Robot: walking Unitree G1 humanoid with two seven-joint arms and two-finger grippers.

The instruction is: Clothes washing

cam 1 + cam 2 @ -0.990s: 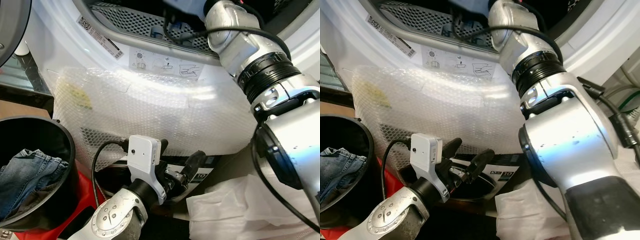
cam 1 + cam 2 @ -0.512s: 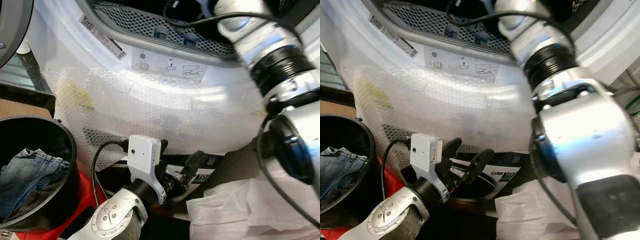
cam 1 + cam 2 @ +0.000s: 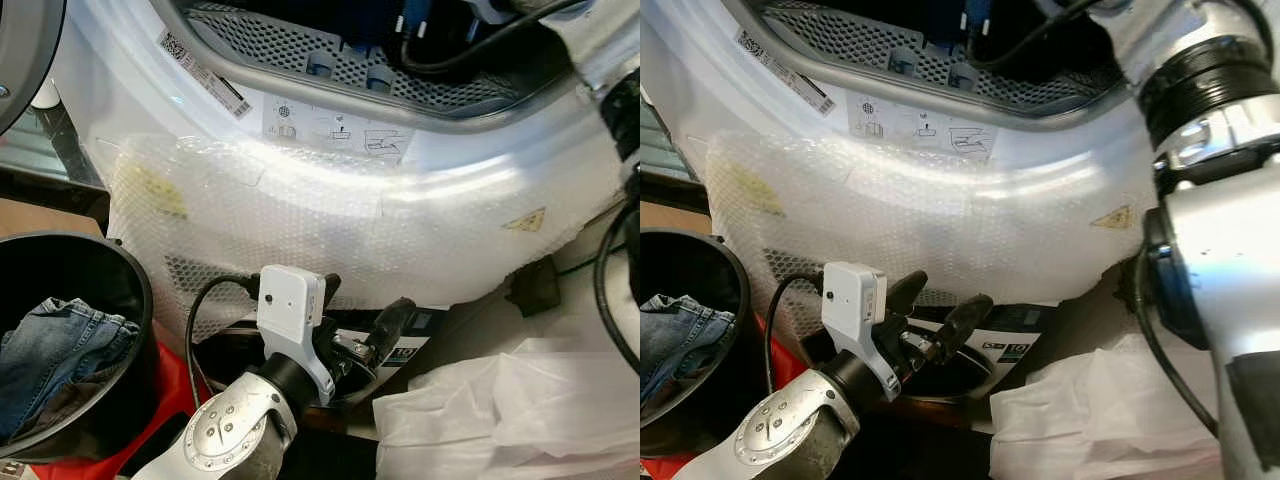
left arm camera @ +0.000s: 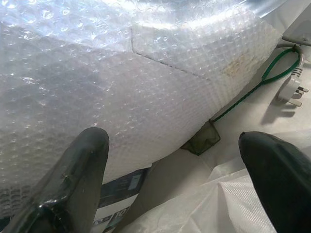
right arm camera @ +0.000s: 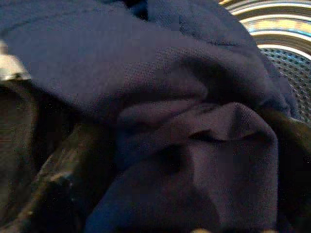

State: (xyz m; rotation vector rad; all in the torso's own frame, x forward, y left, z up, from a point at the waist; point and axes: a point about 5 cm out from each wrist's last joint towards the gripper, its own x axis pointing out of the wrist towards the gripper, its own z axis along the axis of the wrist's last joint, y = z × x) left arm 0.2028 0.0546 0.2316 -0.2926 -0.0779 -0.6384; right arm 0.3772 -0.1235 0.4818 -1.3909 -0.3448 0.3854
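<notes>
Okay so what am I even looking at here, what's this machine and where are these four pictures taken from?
A humanoid robot is loading a white washing machine wrapped in bubble wrap. Two pictures come from cameras on its head, two from its wrists. Its right arm reaches up into the drum, where the right wrist view shows dark blue cloth bunched between the fingers. The left gripper waits low and open, holding nothing. A black basket at the left holds jeans; white plastic sheeting lies on the floor.
</notes>
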